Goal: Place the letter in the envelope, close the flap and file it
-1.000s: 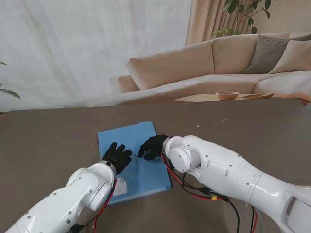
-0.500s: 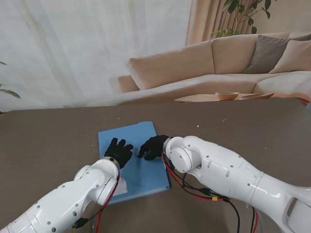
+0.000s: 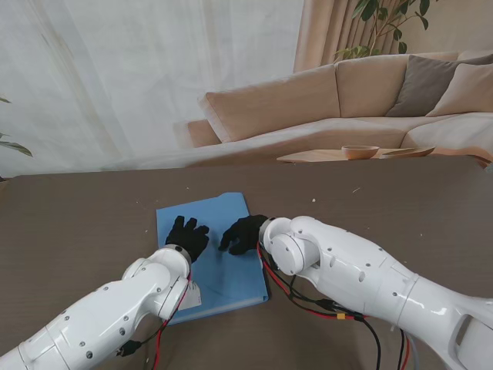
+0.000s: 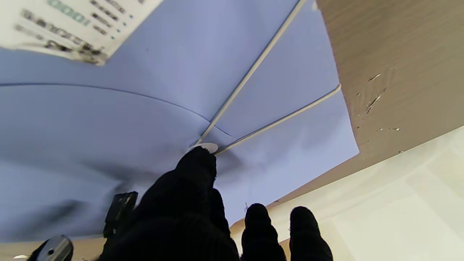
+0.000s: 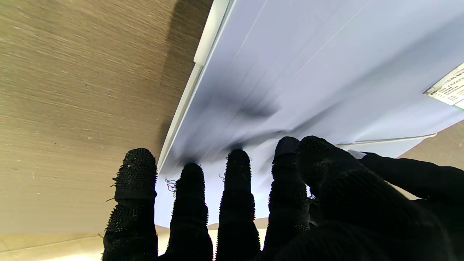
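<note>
Envelope (image 3: 223, 254): light blue, plain, with thin white cord running across it to a round button. Label (image 4: 76, 27) on the envelope: white with dark and teal print. Both hands (image 3: 187, 237) (image 3: 243, 233) on the envelope: black knit gloves. Table (image 3: 400, 216) under the envelope: brown wood grain.

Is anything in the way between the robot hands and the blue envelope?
No. Both the left robot hand and the right robot hand already rest their fingers on the blue envelope, with nothing visible between them.
</note>
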You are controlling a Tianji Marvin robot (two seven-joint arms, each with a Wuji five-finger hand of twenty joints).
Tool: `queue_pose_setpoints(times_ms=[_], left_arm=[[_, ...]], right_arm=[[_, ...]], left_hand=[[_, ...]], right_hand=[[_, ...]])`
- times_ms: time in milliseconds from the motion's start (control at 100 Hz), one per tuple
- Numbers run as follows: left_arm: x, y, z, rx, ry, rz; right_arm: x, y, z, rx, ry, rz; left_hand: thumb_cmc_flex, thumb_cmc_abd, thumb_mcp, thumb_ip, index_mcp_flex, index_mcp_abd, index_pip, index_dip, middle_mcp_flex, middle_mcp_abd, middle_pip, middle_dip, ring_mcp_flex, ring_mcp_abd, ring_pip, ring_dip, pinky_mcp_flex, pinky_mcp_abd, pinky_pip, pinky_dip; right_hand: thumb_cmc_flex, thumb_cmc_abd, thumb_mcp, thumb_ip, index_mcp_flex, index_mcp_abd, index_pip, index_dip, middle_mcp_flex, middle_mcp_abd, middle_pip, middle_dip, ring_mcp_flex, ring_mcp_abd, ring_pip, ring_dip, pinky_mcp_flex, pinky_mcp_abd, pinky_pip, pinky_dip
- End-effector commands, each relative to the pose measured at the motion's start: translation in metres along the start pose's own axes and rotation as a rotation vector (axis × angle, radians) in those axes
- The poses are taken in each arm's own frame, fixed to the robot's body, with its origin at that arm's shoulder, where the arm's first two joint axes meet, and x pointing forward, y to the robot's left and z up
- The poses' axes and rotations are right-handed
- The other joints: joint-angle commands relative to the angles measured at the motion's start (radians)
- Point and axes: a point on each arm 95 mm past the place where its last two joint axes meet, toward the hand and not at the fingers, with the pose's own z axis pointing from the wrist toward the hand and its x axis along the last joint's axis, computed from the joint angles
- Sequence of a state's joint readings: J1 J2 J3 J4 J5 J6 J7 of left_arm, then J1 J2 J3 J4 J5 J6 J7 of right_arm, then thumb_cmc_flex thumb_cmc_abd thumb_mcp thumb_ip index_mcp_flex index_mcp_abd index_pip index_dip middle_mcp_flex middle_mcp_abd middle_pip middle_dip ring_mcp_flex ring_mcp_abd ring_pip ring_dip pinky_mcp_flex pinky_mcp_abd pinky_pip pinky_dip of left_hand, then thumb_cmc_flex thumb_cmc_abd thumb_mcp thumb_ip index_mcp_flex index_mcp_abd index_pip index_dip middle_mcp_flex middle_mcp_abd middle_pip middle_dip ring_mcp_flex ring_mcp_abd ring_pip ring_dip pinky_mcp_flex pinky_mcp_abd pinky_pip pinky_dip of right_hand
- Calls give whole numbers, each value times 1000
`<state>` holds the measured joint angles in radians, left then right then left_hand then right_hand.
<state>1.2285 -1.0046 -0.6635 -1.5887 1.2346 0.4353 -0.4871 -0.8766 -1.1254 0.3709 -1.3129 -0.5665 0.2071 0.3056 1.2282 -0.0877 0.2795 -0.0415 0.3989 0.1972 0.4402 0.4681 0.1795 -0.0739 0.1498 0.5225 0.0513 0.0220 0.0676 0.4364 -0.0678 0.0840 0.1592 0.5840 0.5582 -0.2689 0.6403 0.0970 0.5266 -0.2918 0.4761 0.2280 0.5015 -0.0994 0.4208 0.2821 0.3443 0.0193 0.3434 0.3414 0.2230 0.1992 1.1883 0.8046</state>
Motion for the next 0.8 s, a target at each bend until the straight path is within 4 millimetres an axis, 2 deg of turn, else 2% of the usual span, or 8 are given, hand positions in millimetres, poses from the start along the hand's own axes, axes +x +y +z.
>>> queue_pose_setpoints(times_ms=[0, 130, 260, 340, 420, 500, 650, 790], left_arm=[[2, 31, 3, -105, -1, 8], [-2, 32, 3, -103, -13, 8], [-7, 32, 3, -102, -28, 7], [-10, 32, 2, -98, -40, 11], [-13, 32, 0, -95, -42, 5], [-17, 31, -2, -81, -41, -6], [-30, 25, -12, -29, -35, -52], [-42, 17, -25, 25, -16, -125]], right_arm=[[-4, -21, 1, 64, -14, 7], [-5, -21, 1, 64, -16, 7], [-5, -21, 1, 63, -18, 8], [-5, -21, 1, 62, -18, 9], [-6, -21, 1, 61, -19, 9], [-6, -20, 0, 59, -19, 11], [-7, -18, -5, 39, -25, 23], [-6, -10, -13, -16, -31, 57]], left_hand=[[63, 52, 6, 11, 34, -329, -120, -80, -41, -3, -29, 14, -12, -7, -5, 13, -10, 7, -5, 20], [63, 54, -2, 11, 93, -280, -64, -42, -42, 1, -33, 18, -12, -6, -6, 10, -10, 7, -7, 22], [63, 55, -3, 12, 127, -234, 40, 60, -40, 3, -33, 20, -11, -7, -7, 6, -9, 6, -11, 22], [62, 28, 13, 1, 120, -216, 109, 160, -40, 9, -28, 23, -12, -3, -5, 8, -9, 8, -9, 25], [63, 19, 14, -5, 110, -212, 121, 193, -41, 9, -29, 22, -12, -3, -6, 7, -10, 7, -9, 25], [63, 34, -15, -4, 79, -220, 75, 177, -43, 9, -35, 19, -12, -4, -6, 6, -10, 8, -8, 27], [50, 70, -143, 12, -6, -246, -89, 39, -50, 9, -52, 17, -12, -1, -10, -4, -10, 10, -10, 26], [-90, 76, -241, 34, -85, -275, -190, -38, -54, 13, -67, 6, -12, 4, -19, -26, -9, 14, -20, 13]], right_hand=[[15, 22, -4, 33, 13, -13, -5, -9, 27, 0, 0, 8, 110, 96, 98, 66, -1, 12, 22, 19], [15, 22, -5, 33, 12, -13, -5, -9, 27, 1, 0, 8, 110, 97, 98, 66, 0, 12, 22, 20], [14, 23, -5, 34, 11, -16, -6, -8, 26, 1, -1, 8, 111, 97, 98, 66, -2, 13, 22, 20], [13, 25, -6, 34, 9, -16, -6, -8, 26, 0, -1, 8, 108, 98, 97, 66, -2, 13, 22, 20], [11, 25, -8, 35, 7, -19, -7, -6, 25, 0, -2, 8, 108, 98, 96, 65, -2, 13, 22, 20], [3, 19, -13, 36, -4, -22, -11, -3, 24, 4, -3, 8, 106, 101, 94, 65, -4, 15, 21, 20], [-37, 6, -30, 32, -36, -4, -18, 8, 19, 11, -4, 10, 100, 102, 87, 62, -18, 25, 5, 13], [-57, 4, -70, 1, -63, 25, -14, 54, 11, 24, 16, 29, 102, 99, 83, 61, -25, 35, -10, 5]])
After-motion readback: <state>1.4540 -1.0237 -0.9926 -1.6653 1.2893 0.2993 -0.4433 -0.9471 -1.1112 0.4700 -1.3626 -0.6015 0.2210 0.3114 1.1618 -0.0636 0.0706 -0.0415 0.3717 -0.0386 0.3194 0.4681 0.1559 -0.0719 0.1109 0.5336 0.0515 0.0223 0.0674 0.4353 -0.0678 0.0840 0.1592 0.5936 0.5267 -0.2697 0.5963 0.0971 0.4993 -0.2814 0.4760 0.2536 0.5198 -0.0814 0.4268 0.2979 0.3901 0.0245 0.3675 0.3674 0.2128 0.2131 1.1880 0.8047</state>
